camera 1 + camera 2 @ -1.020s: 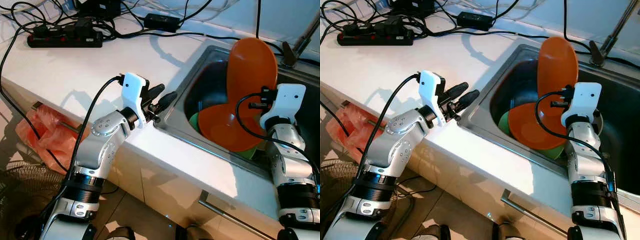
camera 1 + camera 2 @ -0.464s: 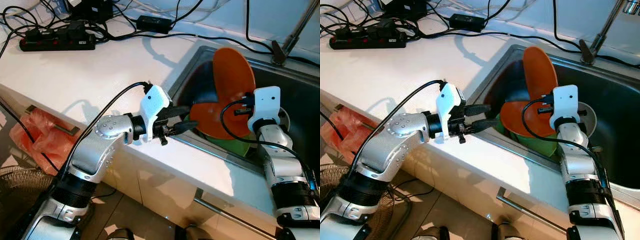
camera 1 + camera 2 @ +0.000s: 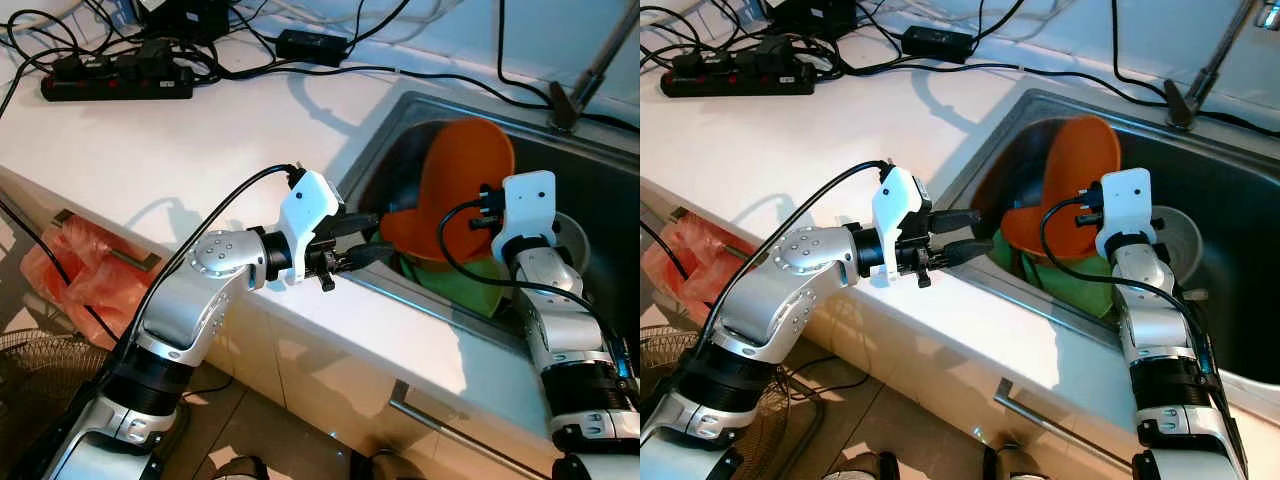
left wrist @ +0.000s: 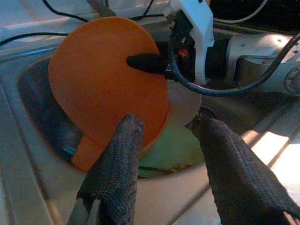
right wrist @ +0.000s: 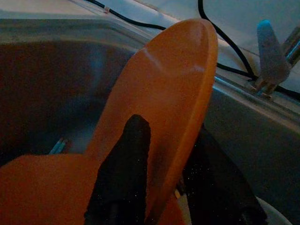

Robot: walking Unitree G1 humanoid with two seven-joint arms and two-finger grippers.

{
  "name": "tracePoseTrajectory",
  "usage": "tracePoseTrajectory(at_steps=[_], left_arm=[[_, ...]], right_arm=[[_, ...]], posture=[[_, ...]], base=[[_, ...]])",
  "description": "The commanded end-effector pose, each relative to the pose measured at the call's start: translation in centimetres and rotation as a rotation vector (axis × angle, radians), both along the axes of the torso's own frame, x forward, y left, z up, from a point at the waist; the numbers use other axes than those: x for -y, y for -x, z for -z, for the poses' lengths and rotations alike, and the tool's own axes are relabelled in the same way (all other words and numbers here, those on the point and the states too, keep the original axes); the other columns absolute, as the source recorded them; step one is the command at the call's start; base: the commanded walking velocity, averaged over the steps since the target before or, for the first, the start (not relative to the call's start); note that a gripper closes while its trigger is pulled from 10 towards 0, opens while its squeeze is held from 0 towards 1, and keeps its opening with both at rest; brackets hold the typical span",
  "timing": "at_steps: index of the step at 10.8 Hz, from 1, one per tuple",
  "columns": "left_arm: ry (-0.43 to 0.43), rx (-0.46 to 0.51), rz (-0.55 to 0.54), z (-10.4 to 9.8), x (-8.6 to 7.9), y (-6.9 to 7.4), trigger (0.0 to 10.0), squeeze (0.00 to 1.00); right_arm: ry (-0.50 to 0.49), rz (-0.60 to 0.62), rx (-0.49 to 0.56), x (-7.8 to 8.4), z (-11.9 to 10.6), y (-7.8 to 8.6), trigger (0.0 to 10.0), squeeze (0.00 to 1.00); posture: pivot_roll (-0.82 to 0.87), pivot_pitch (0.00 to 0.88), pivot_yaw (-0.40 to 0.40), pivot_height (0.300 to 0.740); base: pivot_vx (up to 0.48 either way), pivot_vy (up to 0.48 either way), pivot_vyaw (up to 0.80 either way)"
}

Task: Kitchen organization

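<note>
Down in the stainless steel sink (image 3: 400, 120), the right gripper (image 5: 164, 187) stays clenched on the rim of the round orange plastic plate (image 3: 462, 185), which has dropped from high and upright a second ago to a lower lean over the second orange plate (image 3: 408, 228) and green dish (image 3: 470, 285). At the sink's 9 o'clock edge, the left gripper (image 4: 166, 140) has arrived with fingers spread, apparently ready to take or steady a plate.
</note>
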State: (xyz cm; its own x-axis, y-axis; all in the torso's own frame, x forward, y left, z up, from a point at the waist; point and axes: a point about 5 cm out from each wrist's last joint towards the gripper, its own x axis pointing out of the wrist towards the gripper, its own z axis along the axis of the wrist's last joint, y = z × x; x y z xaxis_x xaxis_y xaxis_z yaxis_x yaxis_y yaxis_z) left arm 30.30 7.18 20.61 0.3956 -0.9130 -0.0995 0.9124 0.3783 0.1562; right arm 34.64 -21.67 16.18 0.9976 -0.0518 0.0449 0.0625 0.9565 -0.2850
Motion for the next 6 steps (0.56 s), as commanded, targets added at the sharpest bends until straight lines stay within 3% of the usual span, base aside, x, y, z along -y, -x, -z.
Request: tracePoseTrajectory(at_steps=[1,2,3,6], left_arm=[[0.0,0.018,-0.003,-0.5,-0.1,0.1,10.0,0.0],[0.003,0.019,-0.006,-0.5,-0.1,0.1,10.0,0.0],[0.017,0.034,-0.042,-0.7,-0.2,-0.2,10.0,0.0],[0.078,0.048,-0.11,-1.1,-0.6,-0.7,10.0,0.0]], right_arm=[[-0.006,-0.003,-0.023,-0.2,0.5,0.0,10.0,1.0],[-0.008,0.0,-0.018,-0.1,0.4,0.1,10.0,1.0],[-0.006,0.011,-0.007,0.0,0.2,0.1,10.0,0.0],[0.006,0.09,0.095,1.0,-2.1,0.0,10.0,0.0]], posture=[[0.02,0.139,-0.004,0.74],[0.02,0.138,-0.003,0.74],[0.02,0.138,-0.003,0.74],[0.02,0.138,-0.003,0.74]], base=[[0.0,0.0,0.0],[0.0,0.0,0.0],[0.0,0.0,0.0],[0.0,0.0,0.0]])
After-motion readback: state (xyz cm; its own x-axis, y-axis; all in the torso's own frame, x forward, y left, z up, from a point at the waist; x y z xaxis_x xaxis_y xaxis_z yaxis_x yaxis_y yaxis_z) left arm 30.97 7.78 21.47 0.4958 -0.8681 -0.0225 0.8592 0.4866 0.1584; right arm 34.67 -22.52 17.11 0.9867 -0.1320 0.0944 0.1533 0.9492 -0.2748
